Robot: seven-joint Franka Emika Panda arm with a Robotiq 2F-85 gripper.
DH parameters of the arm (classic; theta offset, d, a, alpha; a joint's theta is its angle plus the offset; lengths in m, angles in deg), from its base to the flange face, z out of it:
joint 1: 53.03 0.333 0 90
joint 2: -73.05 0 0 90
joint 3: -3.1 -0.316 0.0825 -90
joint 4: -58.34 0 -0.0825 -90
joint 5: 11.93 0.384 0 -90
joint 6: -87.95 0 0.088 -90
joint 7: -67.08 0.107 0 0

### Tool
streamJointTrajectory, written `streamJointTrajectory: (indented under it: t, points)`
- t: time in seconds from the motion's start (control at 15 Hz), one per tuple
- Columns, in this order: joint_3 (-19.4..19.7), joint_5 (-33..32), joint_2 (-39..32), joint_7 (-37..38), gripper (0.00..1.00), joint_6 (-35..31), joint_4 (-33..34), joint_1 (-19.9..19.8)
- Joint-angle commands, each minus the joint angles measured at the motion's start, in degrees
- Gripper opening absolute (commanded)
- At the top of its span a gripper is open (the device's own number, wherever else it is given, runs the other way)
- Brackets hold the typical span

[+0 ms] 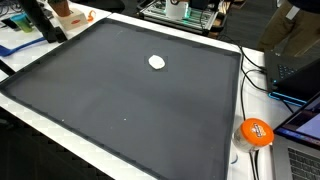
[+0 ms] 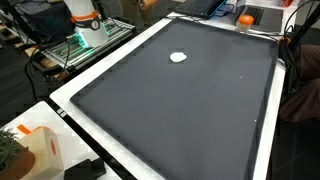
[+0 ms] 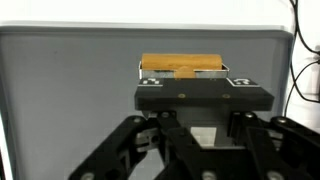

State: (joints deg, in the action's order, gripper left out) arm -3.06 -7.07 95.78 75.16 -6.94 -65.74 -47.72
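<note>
In the wrist view my gripper fills the lower half, its fingers set wide apart against the underside of a black block with small white markers at its corners. A tan wooden piece sits just beyond the block. The jaws look shut on the block. Behind it lies a grey surface with a white edge. In both exterior views a small white round object lies alone on the large black mat. The gripper itself does not show in either exterior view.
An orange round item and a laptop sit past the mat's edge, with cables beside them. A white and orange robot base stands at a far corner. A white box lies near a front corner.
</note>
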Motion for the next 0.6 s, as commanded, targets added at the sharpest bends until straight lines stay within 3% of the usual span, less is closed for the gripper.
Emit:
streamJointTrajectory:
  t: [0.0,0.53]
  points:
    - [-0.88,-1.51,-0.83,0.92,0.22,-5.07,-0.23,-0.53]
    - [-1.18,-6.18,-1.57,1.86,0.22,-11.31,-0.30,-0.81]
